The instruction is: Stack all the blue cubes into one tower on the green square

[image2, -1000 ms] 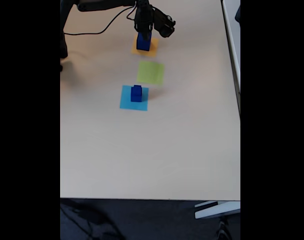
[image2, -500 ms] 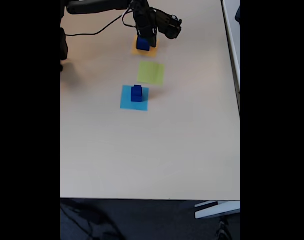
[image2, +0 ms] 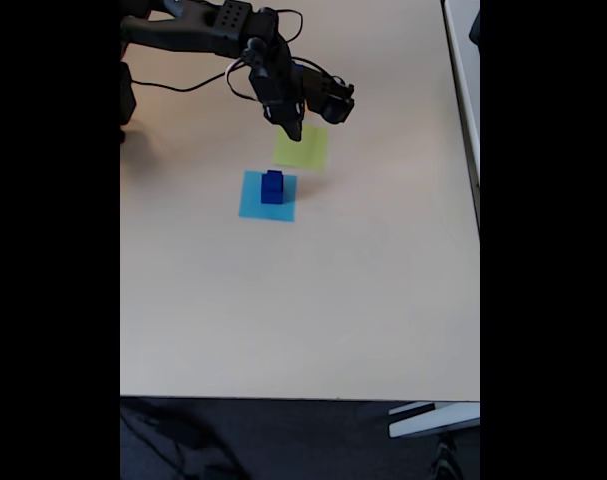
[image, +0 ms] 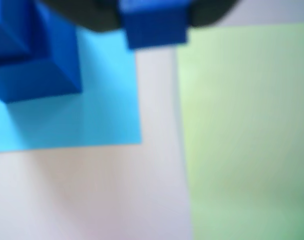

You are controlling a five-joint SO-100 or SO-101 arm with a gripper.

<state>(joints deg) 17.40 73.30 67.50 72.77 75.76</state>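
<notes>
In the wrist view a small blue cube (image: 153, 26) hangs at the top edge with my gripper (image: 153, 11) shut on it between dark jaws. It is above the strip of table between the light-blue square (image: 96, 105) and the green square (image: 247, 130). Another blue cube (image: 36, 60) stands on the light-blue square at the left. In the fixed view my gripper (image2: 294, 128) hovers at the green square's (image2: 305, 150) upper left edge. The blue cube (image2: 273, 187) on the light-blue paper (image2: 251, 203) looks like a small one stacked on a larger one.
The arm (image2: 218, 25) reaches in from the table's top left, trailing a black cable (image2: 188, 85). The beige table (image2: 303, 300) stretches wide towards the near edge. A second table's edge (image2: 463, 90) lies at the right.
The gripper has lifted the blue cube off the orange-yellow square and carried it down the fixed view to the green square's edge. The arm now covers the orange-yellow square.
</notes>
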